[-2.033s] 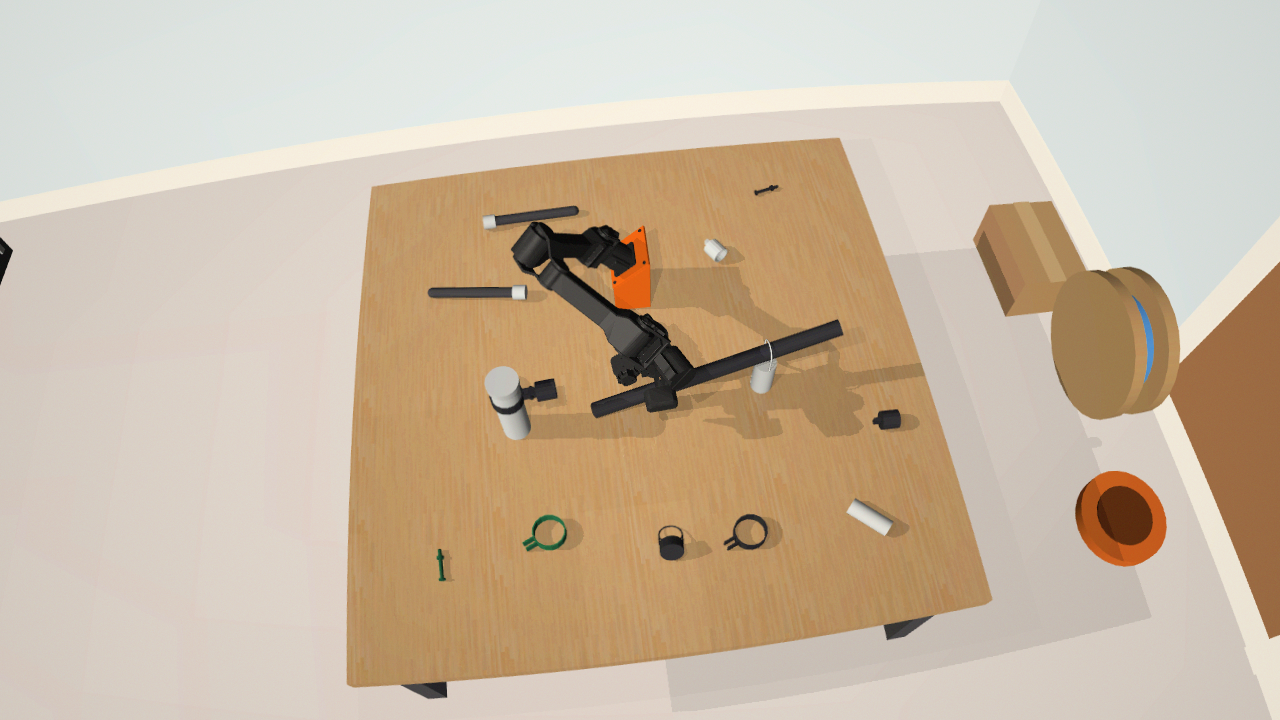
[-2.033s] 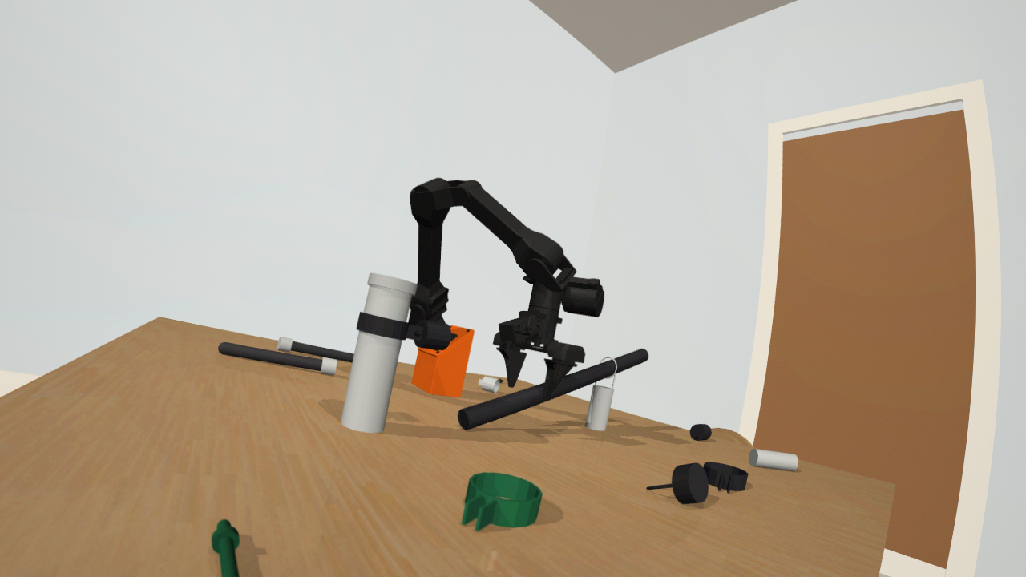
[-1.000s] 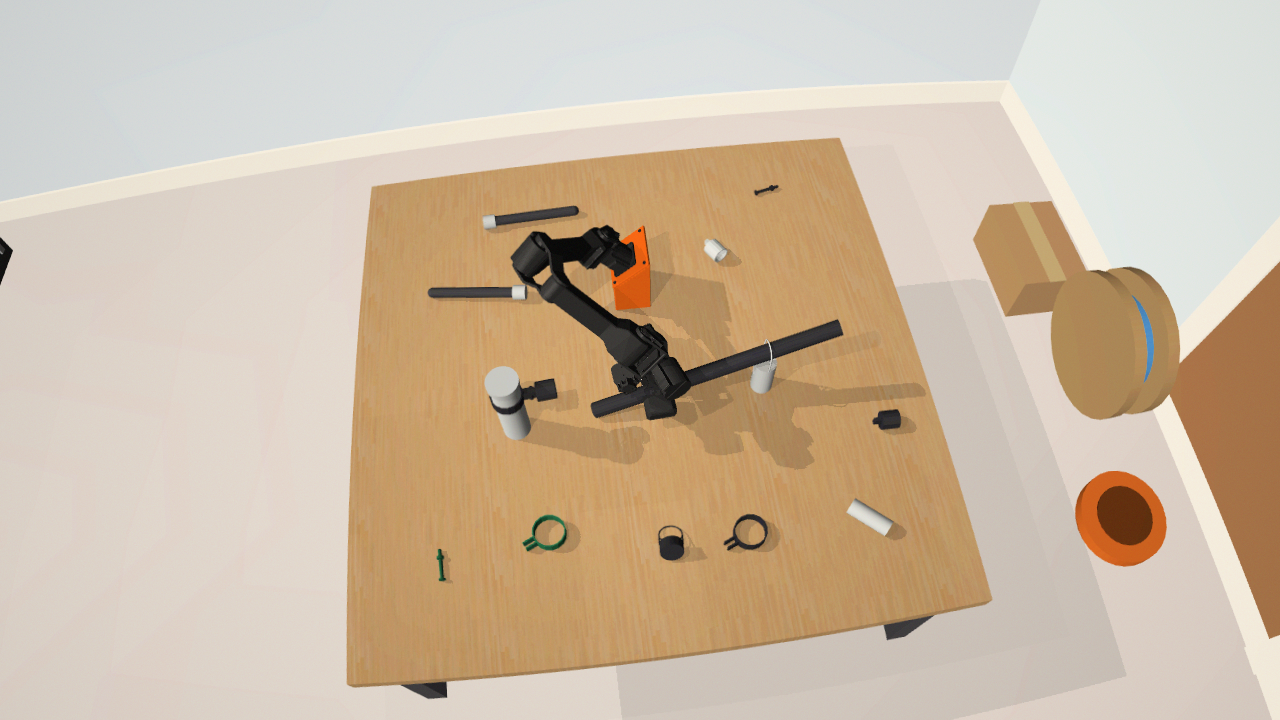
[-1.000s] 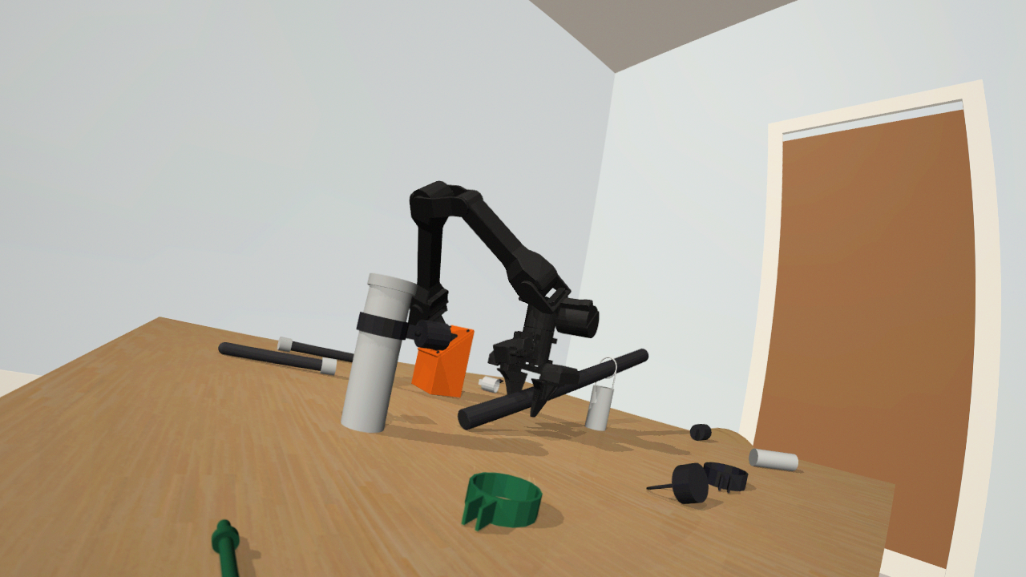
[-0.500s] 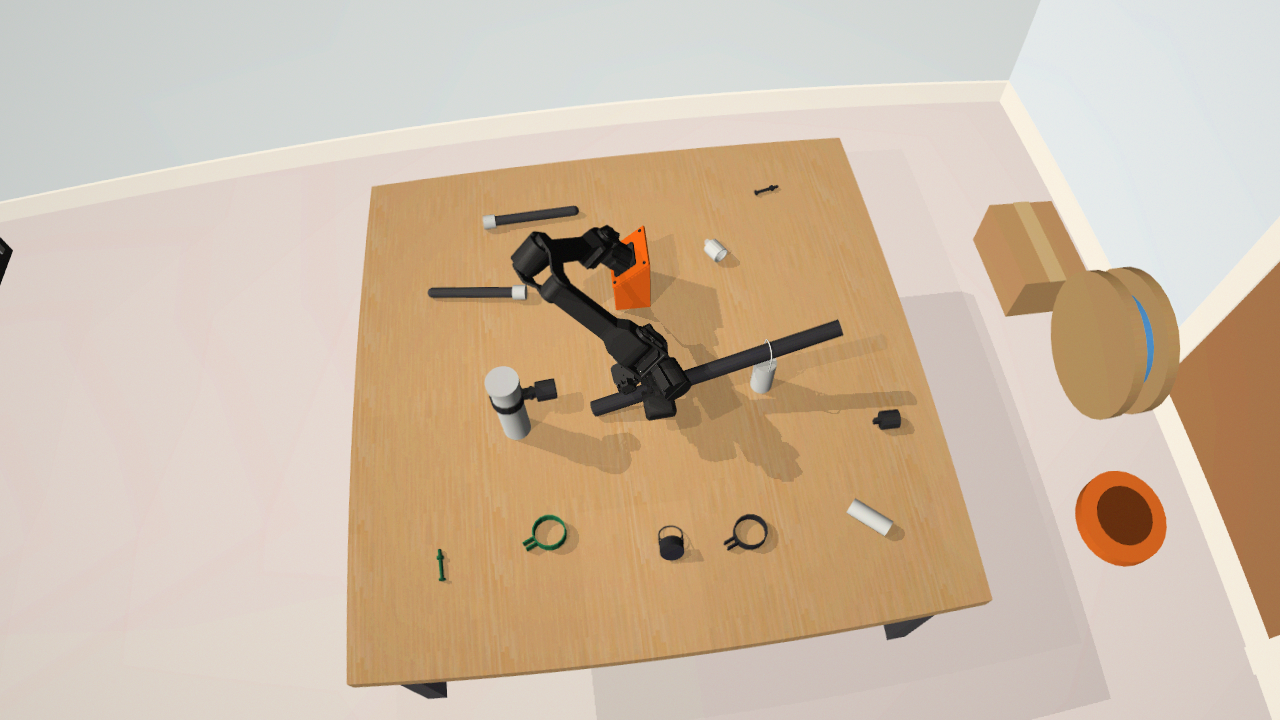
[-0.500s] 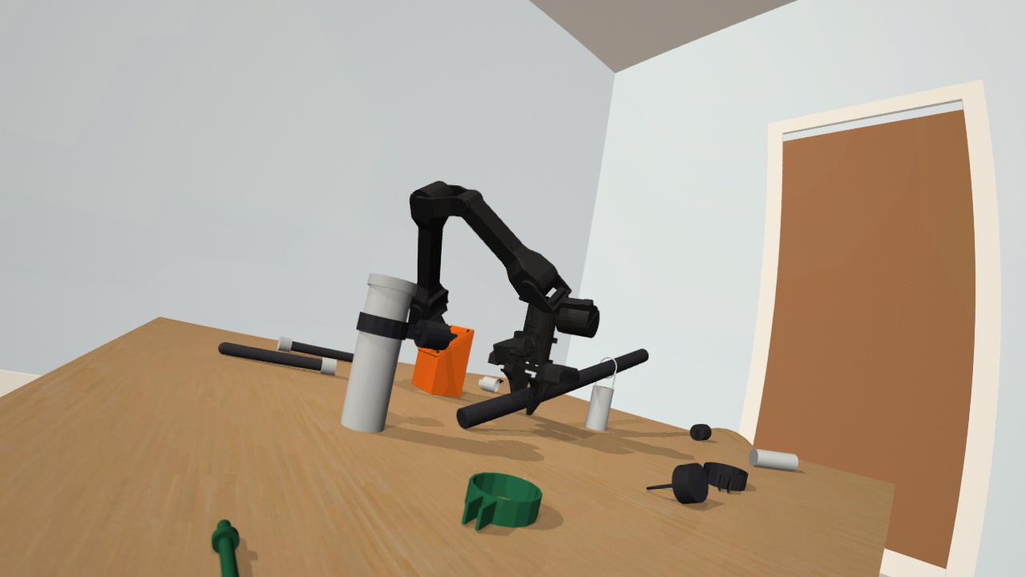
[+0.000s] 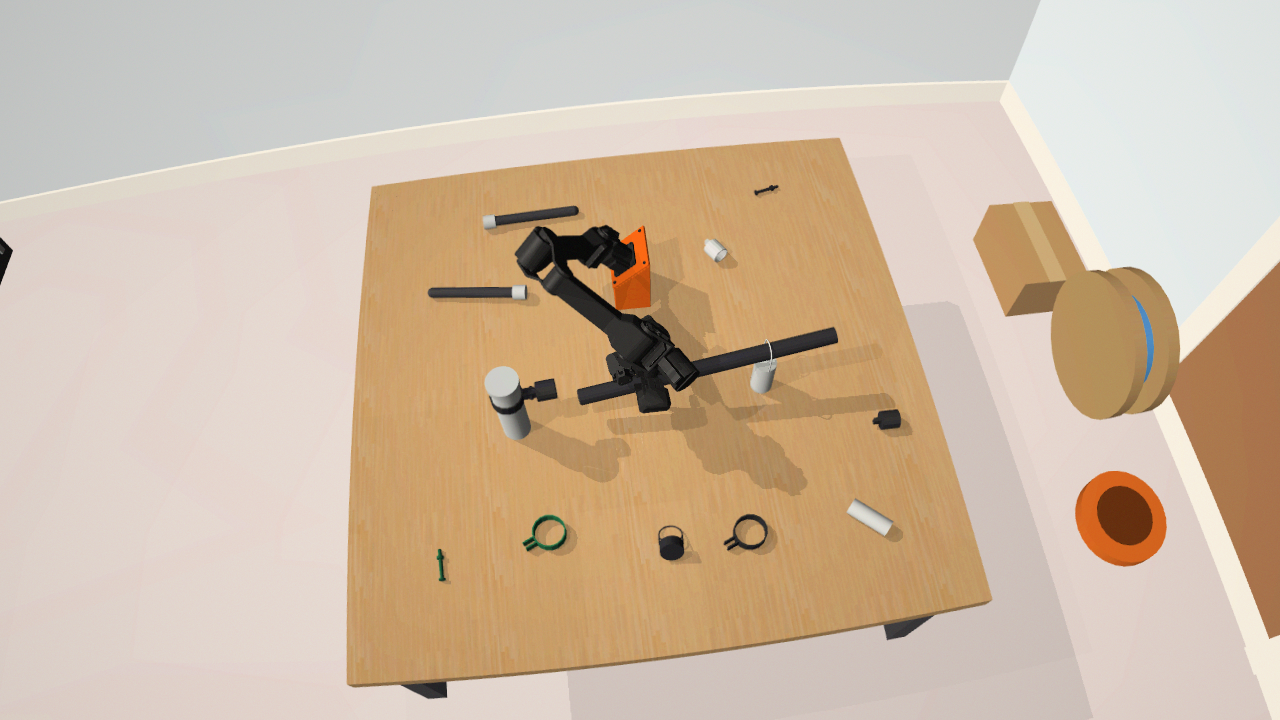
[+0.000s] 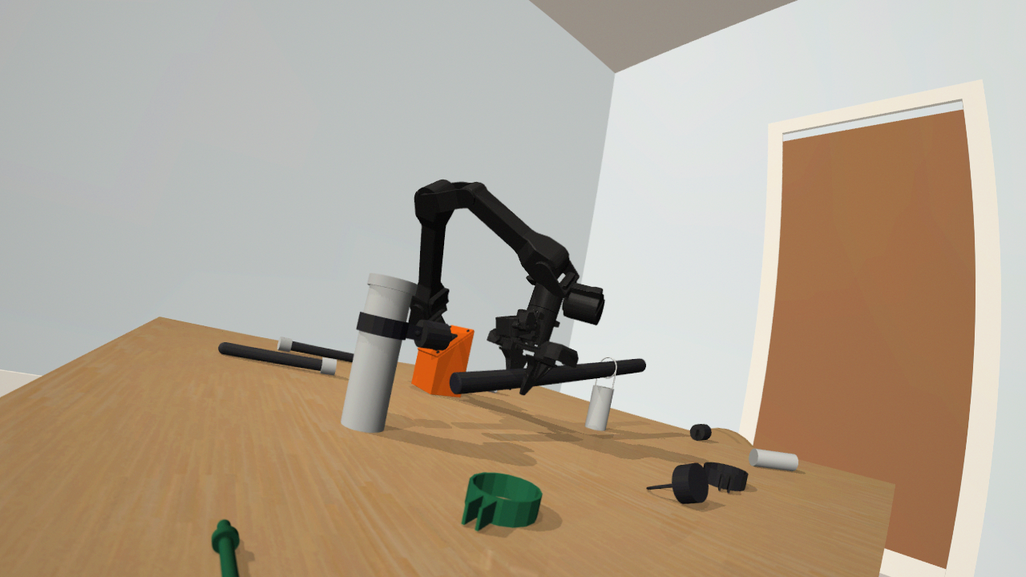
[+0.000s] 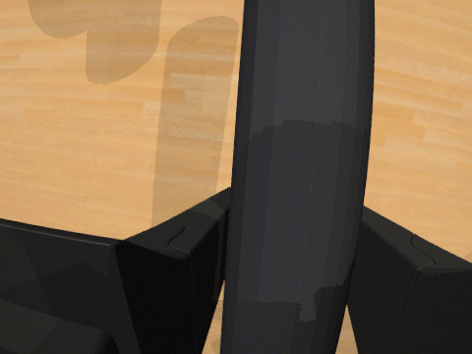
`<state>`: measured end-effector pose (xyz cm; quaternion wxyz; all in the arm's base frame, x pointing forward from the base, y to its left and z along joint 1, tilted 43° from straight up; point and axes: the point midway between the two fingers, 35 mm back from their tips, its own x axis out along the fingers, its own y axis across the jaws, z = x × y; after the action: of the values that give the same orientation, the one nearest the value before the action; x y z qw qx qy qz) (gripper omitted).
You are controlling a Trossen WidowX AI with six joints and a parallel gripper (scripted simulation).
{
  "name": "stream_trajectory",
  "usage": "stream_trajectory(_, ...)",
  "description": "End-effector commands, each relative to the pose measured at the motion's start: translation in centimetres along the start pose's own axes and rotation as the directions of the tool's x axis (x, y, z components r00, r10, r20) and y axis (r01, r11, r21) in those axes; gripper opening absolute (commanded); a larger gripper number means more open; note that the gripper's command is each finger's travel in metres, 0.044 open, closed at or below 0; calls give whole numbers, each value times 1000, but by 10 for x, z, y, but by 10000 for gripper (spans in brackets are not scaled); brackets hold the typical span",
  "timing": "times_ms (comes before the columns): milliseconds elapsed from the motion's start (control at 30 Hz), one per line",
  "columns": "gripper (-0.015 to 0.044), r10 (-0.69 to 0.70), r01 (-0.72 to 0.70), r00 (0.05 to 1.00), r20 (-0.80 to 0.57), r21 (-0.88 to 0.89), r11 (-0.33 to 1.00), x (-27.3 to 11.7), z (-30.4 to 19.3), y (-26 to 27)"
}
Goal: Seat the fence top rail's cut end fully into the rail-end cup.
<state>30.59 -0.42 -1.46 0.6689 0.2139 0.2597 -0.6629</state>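
The dark top rail (image 7: 742,356) (image 8: 480,381) (image 9: 305,172) is held above the table and passes through the white wire loop on the short white post (image 7: 762,377) (image 8: 599,406). My gripper (image 8: 521,377) (image 9: 285,204) is shut on the rail, with a finger on each side, between its cut end and the loop. The black rail-end cup (image 7: 545,389) (image 8: 435,334) hangs from the brace band (image 8: 381,325) on the big grey post (image 7: 516,425) (image 8: 369,380), below the post cap (image 7: 502,383) (image 8: 390,281). The cut end is outside the cup, apart from it and lower in the exterior view.
Two dark rods with white ends (image 7: 537,215) (image 7: 474,292) lie beyond the post. A green ring clamp (image 7: 548,532) (image 8: 506,500), a black loop cap (image 7: 671,544) (image 8: 689,482) and a black ring clamp (image 7: 750,531) lie nearer the front. The orange arm base (image 7: 632,291) (image 8: 438,373) stands behind.
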Motion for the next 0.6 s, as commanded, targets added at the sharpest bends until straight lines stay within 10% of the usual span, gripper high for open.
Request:
stream_trajectory(0, 0, 15, -15, 998, 67, 0, 1000, -16, 11, 2)
stream_trajectory(567, 0, 22, -22, 988, 151, -4, 1000, -38, 27, 2)
